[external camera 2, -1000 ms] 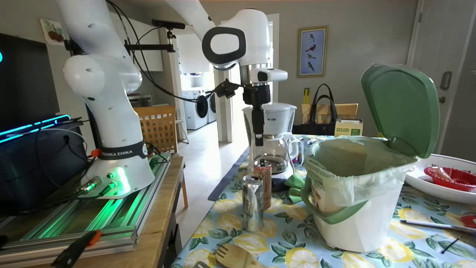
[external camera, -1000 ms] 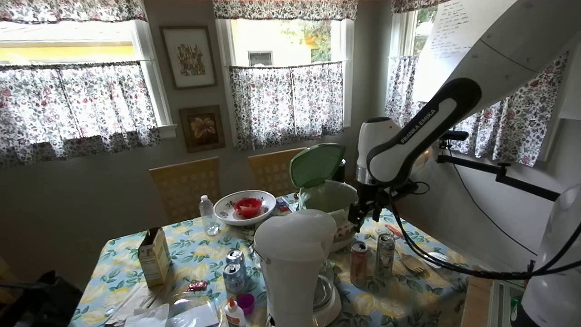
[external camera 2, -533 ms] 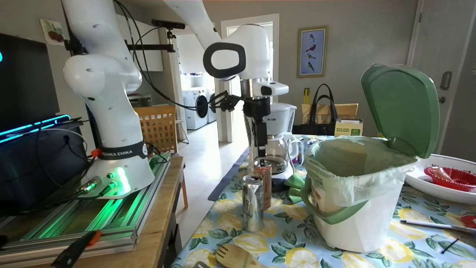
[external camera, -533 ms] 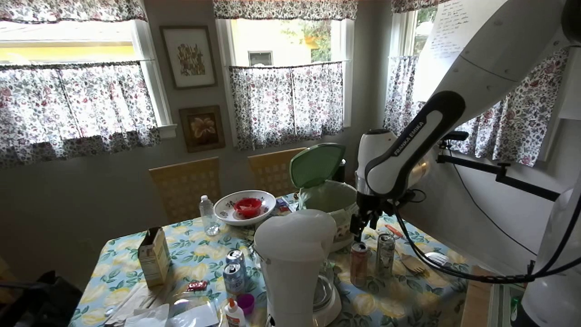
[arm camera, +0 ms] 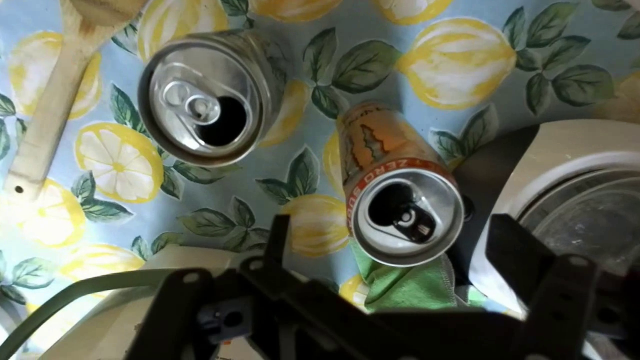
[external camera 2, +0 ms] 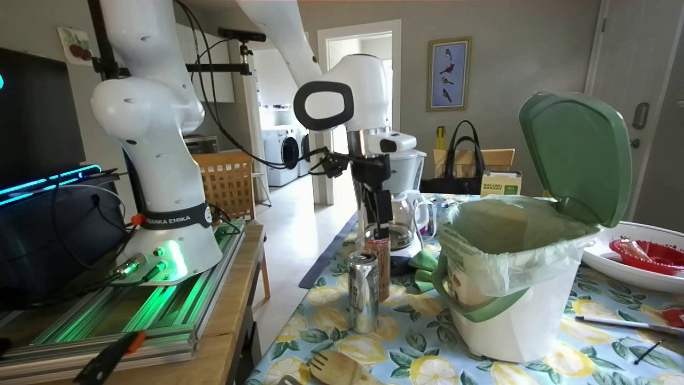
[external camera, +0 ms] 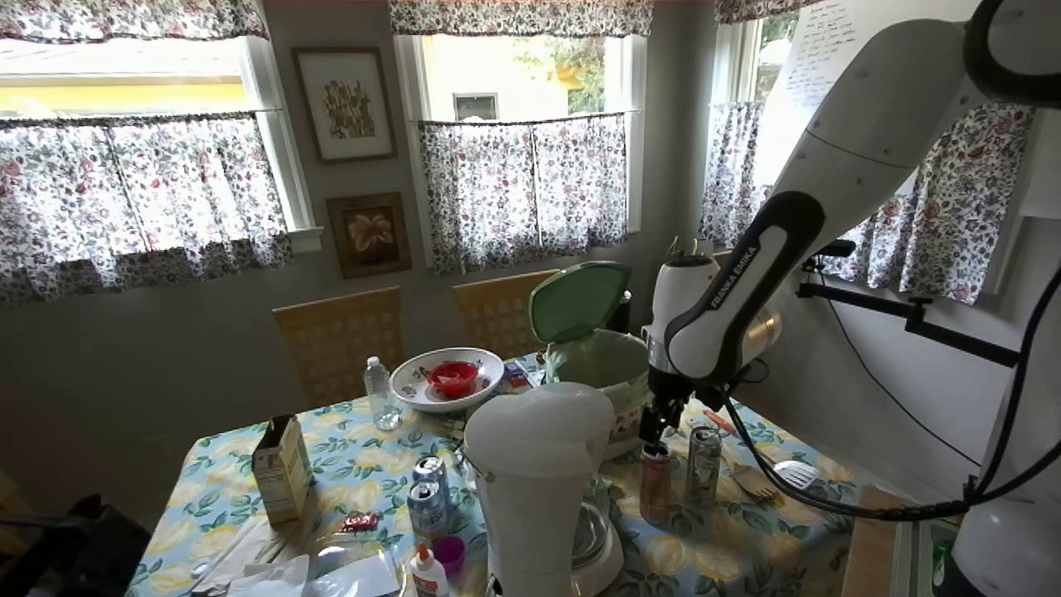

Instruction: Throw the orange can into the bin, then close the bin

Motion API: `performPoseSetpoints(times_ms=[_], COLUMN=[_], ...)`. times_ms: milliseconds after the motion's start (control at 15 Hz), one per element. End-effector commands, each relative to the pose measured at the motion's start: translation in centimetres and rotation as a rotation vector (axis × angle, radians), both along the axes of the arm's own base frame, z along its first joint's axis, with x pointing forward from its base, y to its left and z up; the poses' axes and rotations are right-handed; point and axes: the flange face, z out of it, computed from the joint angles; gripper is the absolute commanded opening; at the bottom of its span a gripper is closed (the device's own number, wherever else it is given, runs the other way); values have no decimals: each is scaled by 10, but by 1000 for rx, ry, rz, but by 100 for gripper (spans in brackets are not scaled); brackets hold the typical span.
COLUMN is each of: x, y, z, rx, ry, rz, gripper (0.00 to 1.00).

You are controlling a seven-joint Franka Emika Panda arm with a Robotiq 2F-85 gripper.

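Wrist view: the orange can (arm camera: 395,175) was seen standing upright on the cloth-covered worktop (arm camera: 225,192), its tab end uppermost, not yet lifted. Over it the gripper (arm camera: 390,225) was held with its jaws spread wide and the can's top framed between them; nothing was gripped, and whether the fingertips (arm camera: 278,237) had been taken below the can's rim could not be told. In both exterior views the gripper was shown to have been lowered over the last second, from clear above the can to its very top, while the can was left unmoved. By this the approach was judged nearly finished: a little more descent, then a closing of the jaws, seemed to be called for before any lift.

The orange can was flanked by a silver-grey can (arm camera: 205,100) and the coffee maker (external camera: 530,481), by either of which a finger might be caught if the descent were made askew. Near its base a green cloth (arm camera: 410,287) was also noticed.

Farther out, in an exterior view, the bin (external camera 2: 539,321) was found ready, its green lid (external camera 2: 580,155) raised and its liner (external camera 2: 529,262) folded over the rim; the closing was still to be done
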Motion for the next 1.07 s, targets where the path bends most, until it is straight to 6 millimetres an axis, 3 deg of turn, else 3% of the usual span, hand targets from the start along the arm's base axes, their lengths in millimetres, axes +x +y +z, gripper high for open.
performPoseSetpoints(times_ms=[0,267,333,733,1000], x=[2,3,3,5,6], y=[3,7,7,11,11], z=[-13,-22,-24,-26,-15], rx=[9,10,10,13,19], ry=[-12,-15,-17,-26,-33], rz=[35,59,63,64,49], gripper=[100,100,78,38,37])
